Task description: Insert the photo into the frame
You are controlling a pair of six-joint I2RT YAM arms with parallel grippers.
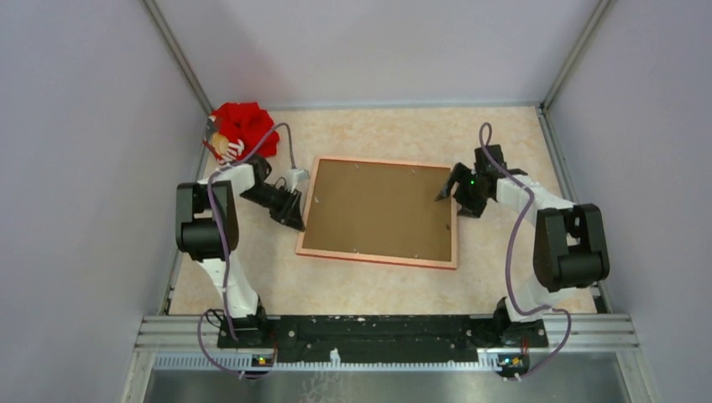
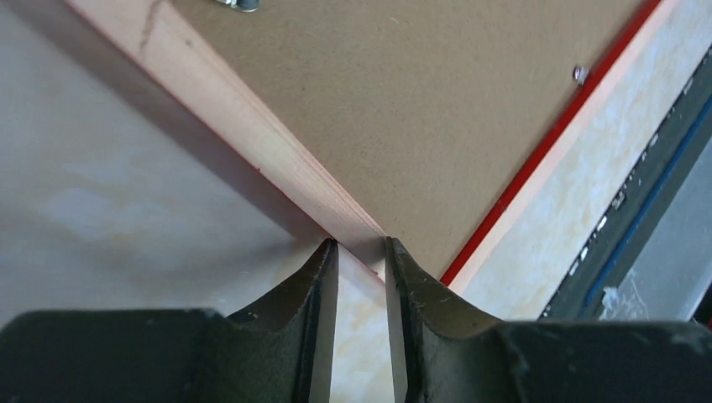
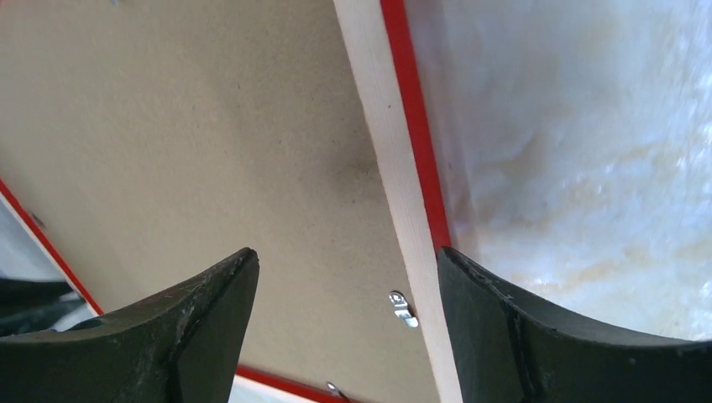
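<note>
Behind left gripper (image 1: 291,217), red cloth bundle (image 1: 243,126); backing panel (image 1: 378,210) fills frame (image 1: 378,258).

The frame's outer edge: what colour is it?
Bright red; the right wrist view shows the frame best.

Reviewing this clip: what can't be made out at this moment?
Photo: unseen in every view; whether it lies under the backing panel in the frame is hidden.
Left pincer: left wrist view, tips meet the frame's rail, actual grip unclear.
Red bundle: top view, too small to identify.
</note>
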